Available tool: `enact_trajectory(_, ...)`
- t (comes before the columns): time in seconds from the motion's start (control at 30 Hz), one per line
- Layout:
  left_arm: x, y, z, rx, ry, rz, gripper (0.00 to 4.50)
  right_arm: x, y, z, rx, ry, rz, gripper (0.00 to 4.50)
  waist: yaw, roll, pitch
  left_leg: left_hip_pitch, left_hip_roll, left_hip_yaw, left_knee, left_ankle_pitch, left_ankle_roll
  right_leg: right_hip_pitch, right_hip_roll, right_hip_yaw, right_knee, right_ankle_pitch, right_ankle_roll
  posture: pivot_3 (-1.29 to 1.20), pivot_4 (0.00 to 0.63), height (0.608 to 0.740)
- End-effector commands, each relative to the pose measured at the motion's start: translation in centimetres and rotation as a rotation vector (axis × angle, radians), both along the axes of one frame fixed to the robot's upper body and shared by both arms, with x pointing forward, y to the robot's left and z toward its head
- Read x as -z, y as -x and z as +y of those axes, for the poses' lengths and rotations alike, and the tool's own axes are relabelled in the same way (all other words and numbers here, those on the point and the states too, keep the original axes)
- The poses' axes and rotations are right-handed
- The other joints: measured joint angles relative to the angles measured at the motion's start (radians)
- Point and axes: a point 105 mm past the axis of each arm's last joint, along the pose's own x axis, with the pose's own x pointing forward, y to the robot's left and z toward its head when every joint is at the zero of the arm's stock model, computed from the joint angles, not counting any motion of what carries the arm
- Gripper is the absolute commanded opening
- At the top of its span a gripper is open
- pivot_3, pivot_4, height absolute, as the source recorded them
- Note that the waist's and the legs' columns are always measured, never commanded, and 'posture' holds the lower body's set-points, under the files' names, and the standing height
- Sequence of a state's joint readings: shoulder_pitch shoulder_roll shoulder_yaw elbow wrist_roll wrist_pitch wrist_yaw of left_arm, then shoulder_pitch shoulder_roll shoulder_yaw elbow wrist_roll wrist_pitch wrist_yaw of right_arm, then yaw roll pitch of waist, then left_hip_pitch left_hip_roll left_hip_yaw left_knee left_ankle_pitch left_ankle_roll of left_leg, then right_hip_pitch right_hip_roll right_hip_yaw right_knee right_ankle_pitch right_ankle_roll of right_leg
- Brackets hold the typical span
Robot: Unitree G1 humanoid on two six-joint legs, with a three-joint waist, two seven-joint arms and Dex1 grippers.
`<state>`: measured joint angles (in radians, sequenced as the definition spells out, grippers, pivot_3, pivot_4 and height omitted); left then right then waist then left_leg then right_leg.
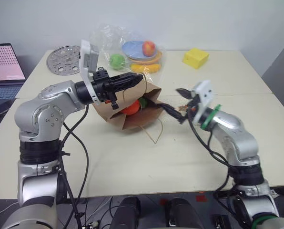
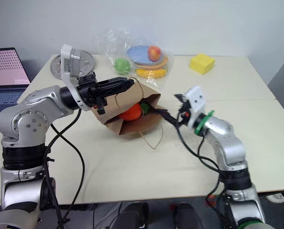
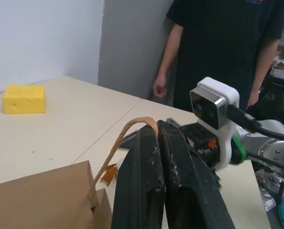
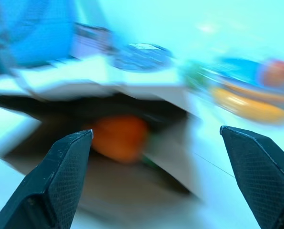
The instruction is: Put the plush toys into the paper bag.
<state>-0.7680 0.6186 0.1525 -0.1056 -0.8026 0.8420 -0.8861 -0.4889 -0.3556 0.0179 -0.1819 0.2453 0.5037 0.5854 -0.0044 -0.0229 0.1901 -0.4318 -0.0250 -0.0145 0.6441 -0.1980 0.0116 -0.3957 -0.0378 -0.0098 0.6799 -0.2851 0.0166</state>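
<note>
On the cream table (image 1: 132, 162), seen from the head camera, the paper bag (image 1: 132, 112) lies tipped on its side, mouth facing the robot's right. The left gripper (image 1: 132, 80) is clenched on the bag's twine handle (image 3: 127, 131), holding the upper lip raised. Inside the mouth sits the orange carrot toy (image 1: 131, 108), green end toward the opening. The right gripper (image 1: 175, 110) hangs just beside the mouth, released and holding nothing. The white egg toy cannot be made out. Behind the bag sit wrapped plastic fruit (image 1: 142, 55) and a yellow block (image 1: 195, 57).

From the left wrist camera, the two black fingers are pressed together around the twine loop above the bag's brown edge; a person (image 3: 228, 52) stands beyond the table.

From the right wrist camera, the fingers (image 4: 68, 176) stand wide apart, framing the blurred bag mouth and the orange toy within.

Judged from this, the carrot is delivered. The next move calls for finding the egg toy, if it is not already inside.
</note>
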Motion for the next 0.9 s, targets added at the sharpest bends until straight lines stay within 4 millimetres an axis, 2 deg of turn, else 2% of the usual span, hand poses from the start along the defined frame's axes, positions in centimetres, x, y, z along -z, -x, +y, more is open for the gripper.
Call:
enact_trajectory(0.03, -1.0, 0.4, 0.2, 0.001, 0.002, -0.053, 0.0, 1.3, -0.9, -3.3, 0.175, 0.094, -0.018, 4.49, 0.001, 0.0, 0.0, 0.0, 0.0, 0.0, 0.0, 0.0, 0.0, 0.0, 0.0, 0.0, 0.0, 0.0, 0.0, 0.0, 0.15, 0.74)
enact_trajectory(0.17, -0.9, 0.5, 0.1, 0.003, -0.001, -0.054, 0.0, 3.8, -1.9, -5.6, 0.292, 0.176, 0.068, 4.49, -0.004, 0.0, 0.0, 0.0, 0.0, 0.001, 0.0, 0.0, 0.0, 0.0, 0.0, 0.001, 0.0, 0.0, 0.0, 0.0, 0.15, 0.74)
enact_trajectory(0.23, -0.9, 0.4, 0.1, 0.002, -0.006, -0.056, 0.0, 5.0, -2.1, -5.9, 0.297, 0.209, 0.11, 4.49, -0.003, 0.0, 0.0, 0.0, 0.0, 0.001, 0.0, 0.0, 0.0, 0.0, 0.0, 0.0, 0.0, 0.0, 0.0, 0.0, 0.15, 0.74)
enact_trajectory(0.43, -0.9, 0.3, -0.1, -0.008, -0.022, -0.064, 0.0, 6.6, -2.8, -6.9, 0.346, 0.227, 0.164, 4.49, -0.002, 0.0, 0.0, 0.0, 0.0, 0.001, 0.0, 0.0, 0.0, 0.0, 0.0, 0.001, 0.0, 0.0, 0.0, 0.0, 0.15, 0.74)
enact_trajectory(0.53, -0.8, 0.3, 0.1, -0.02, -0.027, -0.065, 0.0, 6.8, -3.0, -7.2, 0.35, 0.223, 0.16, 3.91, -0.002, 0.0, 0.0, 0.0, 0.0, 0.001, 0.0, 0.0, 0.0, 0.0, 0.0, 0.0, 0.0, 0.0, 0.0, 0.0, 0.15, 0.74)
enact_trajectory(0.7, -0.9, 0.4, 0.3, -0.03, -0.028, -0.064, 0.0, 6.3, -3.4, -7.9, 0.364, 0.199, 0.139, 2.1, -0.002, 0.0, 0.0, 0.0, 0.0, 0.001, 0.0, 0.0, 0.0, 0.0, 0.0, 0.0, 0.0, 0.0, 0.0, 0.0, 0.15, 0.74)
enact_trajectory(0.83, -1.0, 0.2, 0.6, -0.045, -0.017, -0.047, 0.0, 5.0, -2.5, -6.4, 0.218, 0.082, 0.205, 0.72, -0.002, 0.0, 0.0, 0.0, 0.0, 0.001, 0.001, 0.0, 0.0, 0.0, 0.001, 0.0, 0.0, 0.0, 0.0, 0.0, 0.15, 0.74)
enact_trajectory(0.9, -1.0, 0.2, 0.7, -0.047, -0.015, -0.044, 0.0, 3.3, -1.5, -5.1, 0.091, 0.066, 0.188, 0.19, -0.002, 0.0, 0.0, 0.0, 0.0, 0.001, 0.0, 0.0, 0.0, 0.0, 0.001, 0.0, 0.0, 0.0, 0.0, 0.0, 0.15, 0.74)
